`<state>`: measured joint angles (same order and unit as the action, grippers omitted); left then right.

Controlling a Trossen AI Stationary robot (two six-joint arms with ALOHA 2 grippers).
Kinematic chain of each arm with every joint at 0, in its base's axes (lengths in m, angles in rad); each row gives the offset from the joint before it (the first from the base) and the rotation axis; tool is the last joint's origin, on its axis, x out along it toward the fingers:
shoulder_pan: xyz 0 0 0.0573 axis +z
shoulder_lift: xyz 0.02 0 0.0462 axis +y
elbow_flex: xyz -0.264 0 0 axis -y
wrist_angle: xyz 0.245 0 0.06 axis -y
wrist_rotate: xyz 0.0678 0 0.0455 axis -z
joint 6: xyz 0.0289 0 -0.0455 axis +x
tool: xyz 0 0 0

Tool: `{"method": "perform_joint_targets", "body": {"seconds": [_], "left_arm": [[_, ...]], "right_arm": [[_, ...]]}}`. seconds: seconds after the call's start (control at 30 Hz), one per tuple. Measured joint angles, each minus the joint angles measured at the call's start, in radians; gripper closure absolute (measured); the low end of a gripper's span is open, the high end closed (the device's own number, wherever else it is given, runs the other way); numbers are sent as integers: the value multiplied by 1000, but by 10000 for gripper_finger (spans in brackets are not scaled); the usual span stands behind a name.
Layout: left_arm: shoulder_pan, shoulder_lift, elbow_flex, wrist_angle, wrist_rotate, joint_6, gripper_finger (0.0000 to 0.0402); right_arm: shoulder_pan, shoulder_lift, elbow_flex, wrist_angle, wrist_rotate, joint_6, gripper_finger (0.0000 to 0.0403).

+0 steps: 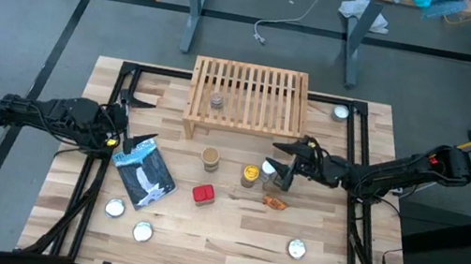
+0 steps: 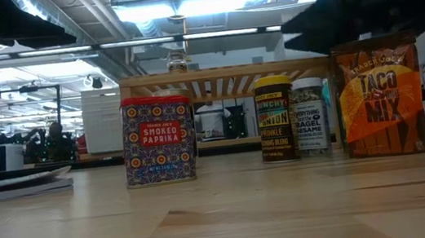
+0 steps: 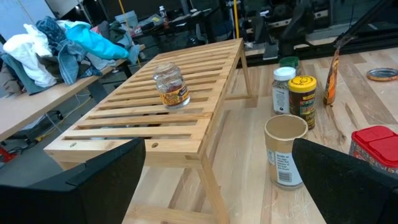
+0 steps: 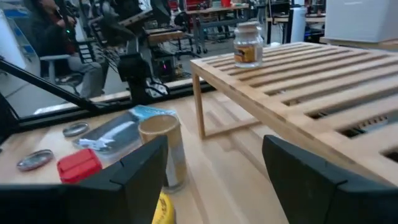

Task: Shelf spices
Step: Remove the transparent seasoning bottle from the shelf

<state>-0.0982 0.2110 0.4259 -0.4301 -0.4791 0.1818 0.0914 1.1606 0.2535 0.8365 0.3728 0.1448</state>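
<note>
The light-wood shelf (image 1: 249,96) stands at the far middle of the worktop (image 1: 229,235), and one small clear jar (image 1: 218,101) sits upright on its slatted top, toward the left half. The other spices stand on the worktop in front of the shelf: a tan-lidded jar (image 1: 211,157) nearest the shelf's front edge, a yellow-lidded jar (image 1: 250,175) to its right, a red tin (image 1: 203,194) nearer the front, and an orange packet (image 1: 275,201) standing upright just right of the yellow-lidded jar. The right gripper (image 1: 287,164) hovers high beside the yellow-lidded jar, just in front of the shelf's right front corner; its fingers are spread apart and nothing is between them. The left gripper (image 1: 134,127) waits at the left side of the worktop with its fingers wide apart, high up near the far end of a blue-and-white pouch (image 1: 145,173). Flat silver discs (image 1: 115,209) lie scattered near the front edge and one at the far right corner.
</note>
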Motion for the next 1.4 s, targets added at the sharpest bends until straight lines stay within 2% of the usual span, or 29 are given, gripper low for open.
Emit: {"method": "perform_joint_targets", "body": {"seconds": [0.37, 0.7, 0.77, 0.87, 1.03, 1.17, 1.4], "left_arm": [[0, 0, 0, 0, 0, 0, 2], [0, 0, 0, 0, 0, 0, 2], [2, 0, 0, 14, -10, 42, 2], [2, 0, 0, 68, -47, 85, 2], [2, 2, 0, 263, -152, 88, 2], [2, 2, 0, 401, -176, 114, 2], [37, 49, 0, 434, -205, 58, 2]], "right_arm": [[0, -7, 95, 0, -78, -46, 134], [0, -8, 231, -1, -78, -99, 134], [0, -8, 249, -3, -78, -100, 134], [0, -8, 269, -9, -78, -101, 134], [0, -8, 284, -17, -71, -130, 134], [0, -8, 290, -45, -70, -131, 134], [0, -8, 290, -78, -70, -131, 134]]}}
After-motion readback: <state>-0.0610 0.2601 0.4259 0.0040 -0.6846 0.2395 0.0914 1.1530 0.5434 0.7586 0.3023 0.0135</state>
